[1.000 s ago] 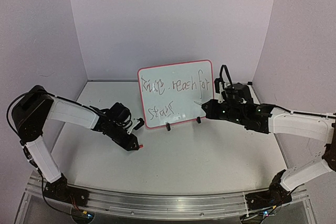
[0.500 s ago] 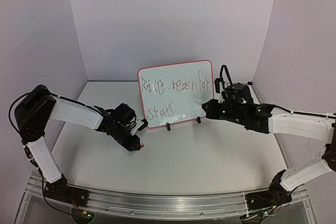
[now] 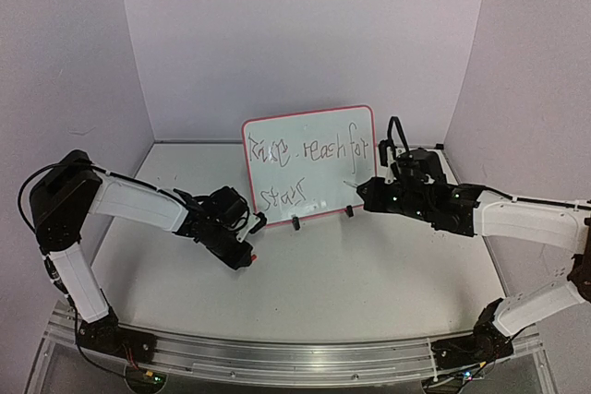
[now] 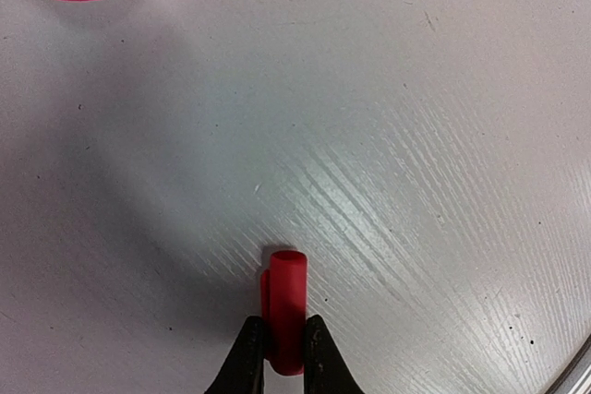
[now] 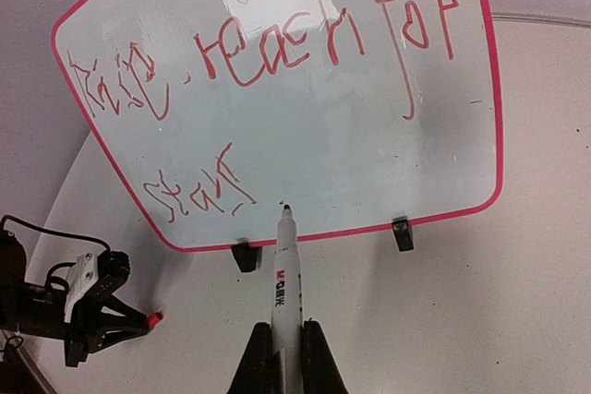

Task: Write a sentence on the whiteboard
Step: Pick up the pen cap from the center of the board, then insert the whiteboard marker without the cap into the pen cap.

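Pinching the marker (image 5: 287,274), the right gripper (image 5: 286,343) holds its tip at the upright board (image 5: 351,154), just right of "stars" in the sentence (image 5: 268,53); the left gripper (image 4: 284,343) is clamped on a red cap (image 4: 286,292) near the board's lower corner.

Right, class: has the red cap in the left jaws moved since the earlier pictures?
Yes. The red cap has shifted slightly right, toward the whiteboard's left black foot, which stayed put.
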Controlling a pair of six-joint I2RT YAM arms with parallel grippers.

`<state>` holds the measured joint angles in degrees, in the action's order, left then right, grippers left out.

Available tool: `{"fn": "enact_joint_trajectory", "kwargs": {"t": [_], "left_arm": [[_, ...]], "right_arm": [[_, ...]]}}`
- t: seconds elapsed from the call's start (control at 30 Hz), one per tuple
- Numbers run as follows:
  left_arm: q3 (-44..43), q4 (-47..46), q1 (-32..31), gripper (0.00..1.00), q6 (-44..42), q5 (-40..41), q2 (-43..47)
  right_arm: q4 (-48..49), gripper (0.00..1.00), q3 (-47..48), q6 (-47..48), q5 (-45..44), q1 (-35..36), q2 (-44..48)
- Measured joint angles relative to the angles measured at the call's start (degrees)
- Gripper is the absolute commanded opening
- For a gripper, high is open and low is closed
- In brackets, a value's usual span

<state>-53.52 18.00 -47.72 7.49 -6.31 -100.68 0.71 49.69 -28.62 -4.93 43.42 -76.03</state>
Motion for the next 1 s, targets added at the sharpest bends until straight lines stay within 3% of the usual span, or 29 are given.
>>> {"fn": "enact_joint_trajectory", "kwargs": {"t": [0.1,0.3,0.53,0.77,1.0], "left_arm": [[0.00,-0.15,-0.59,0.00,0.07,0.48,0.00],[1.36,-1.57,-1.05,0.00,-0.02,0.22,1.05],[6.05,-4.44,-1.22,0.00,-3.02,-7.41,11.41],[6.01,-7.52,-1.90,0.00,-4.57,-13.60,16.35],[5.92,-7.61,-3.98,0.00,-4.55,-18.08,18.56]], "right_arm": [[-0.33,0.00,0.00,0.00,0.07,0.00,0.04],[-0.44,0.00,-0.26,-1.44,7.52,-3.58,0.04],[-1.01,0.00,1.51,-2.75,31.56,-12.85,-4.66],[-4.26,0.00,7.91,-2.73,54.07,-13.07,-13.07],[-7.61,0.00,10.51,-2.27,66.55,-10.54,-15.04]]}}
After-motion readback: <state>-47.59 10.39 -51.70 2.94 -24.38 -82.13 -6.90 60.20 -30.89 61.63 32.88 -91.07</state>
